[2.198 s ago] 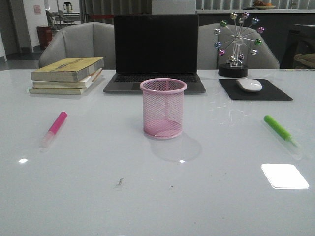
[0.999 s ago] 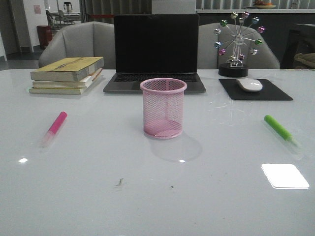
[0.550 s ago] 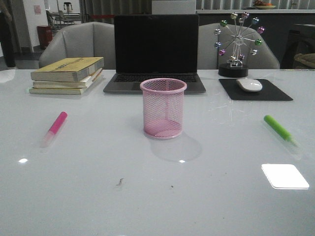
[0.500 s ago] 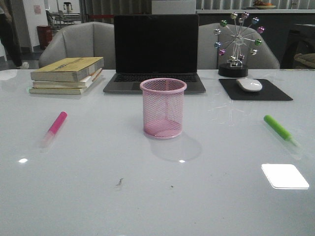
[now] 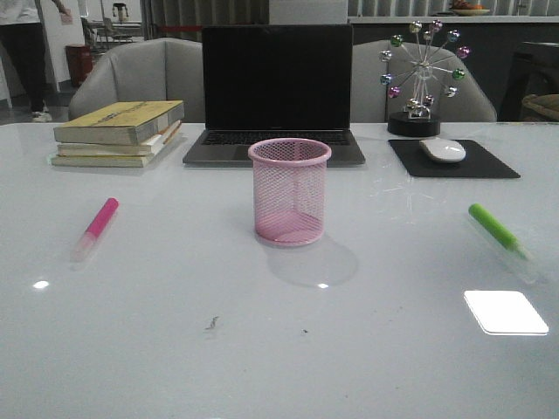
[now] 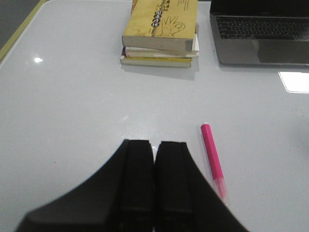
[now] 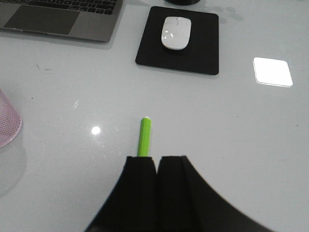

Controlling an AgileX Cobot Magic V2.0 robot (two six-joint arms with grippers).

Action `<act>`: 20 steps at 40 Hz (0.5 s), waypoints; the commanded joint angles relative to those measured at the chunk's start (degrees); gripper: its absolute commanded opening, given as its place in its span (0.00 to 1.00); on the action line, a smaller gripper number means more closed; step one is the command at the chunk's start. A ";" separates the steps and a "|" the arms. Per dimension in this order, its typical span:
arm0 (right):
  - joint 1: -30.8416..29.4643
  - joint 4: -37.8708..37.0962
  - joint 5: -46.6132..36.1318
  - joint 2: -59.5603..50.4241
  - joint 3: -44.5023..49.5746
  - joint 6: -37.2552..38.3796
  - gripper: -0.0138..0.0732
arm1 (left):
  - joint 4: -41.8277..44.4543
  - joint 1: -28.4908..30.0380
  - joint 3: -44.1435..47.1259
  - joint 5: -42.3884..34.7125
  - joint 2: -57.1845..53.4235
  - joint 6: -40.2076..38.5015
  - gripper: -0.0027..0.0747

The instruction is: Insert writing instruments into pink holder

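The pink mesh holder (image 5: 290, 192) stands upright mid-table, empty; its edge shows in the right wrist view (image 7: 7, 123). A pink highlighter (image 5: 95, 228) lies flat on the table to its left, also seen beside my left gripper (image 6: 212, 157). A lime green highlighter (image 5: 499, 231) lies flat to the right. My left gripper (image 6: 154, 145) is shut and holds nothing, with the pink marker just beside it. My right gripper (image 7: 156, 159) is shut and empty, above the near part of the green highlighter (image 7: 144, 137), which it partly hides. Neither arm shows in the front view.
A stack of books (image 5: 120, 133) sits back left, a dark laptop (image 5: 276, 96) behind the holder, a white mouse (image 5: 442, 150) on a black pad (image 5: 452, 161) back right, with a ferris-wheel ornament (image 5: 420, 78) behind it. A person stands far back left.
The markers, holder and table objects have not moved. A person in the background at the far left has walked further into view.
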 commanded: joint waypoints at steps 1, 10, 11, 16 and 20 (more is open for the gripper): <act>-0.22 -0.57 -2.58 0.39 -3.51 -0.39 0.20 | -0.66 -0.33 -4.02 -5.04 -0.71 -0.26 0.18; -0.22 -0.40 -1.60 0.46 -3.70 -0.33 0.52 | -1.47 -0.33 -5.75 -5.14 -0.71 -0.26 0.47; -0.22 -0.31 -1.29 0.46 -3.70 -0.33 0.56 | -1.56 -0.33 -5.75 -5.03 -0.71 -0.26 0.51; -0.22 -0.26 0.24 0.46 -3.70 -0.33 0.68 | -1.56 -0.33 -5.75 -4.94 -0.71 -0.26 0.61; -0.22 -0.26 -0.25 0.46 -3.70 -0.33 0.68 | -1.56 -0.33 -5.75 -4.94 -0.71 -0.26 0.61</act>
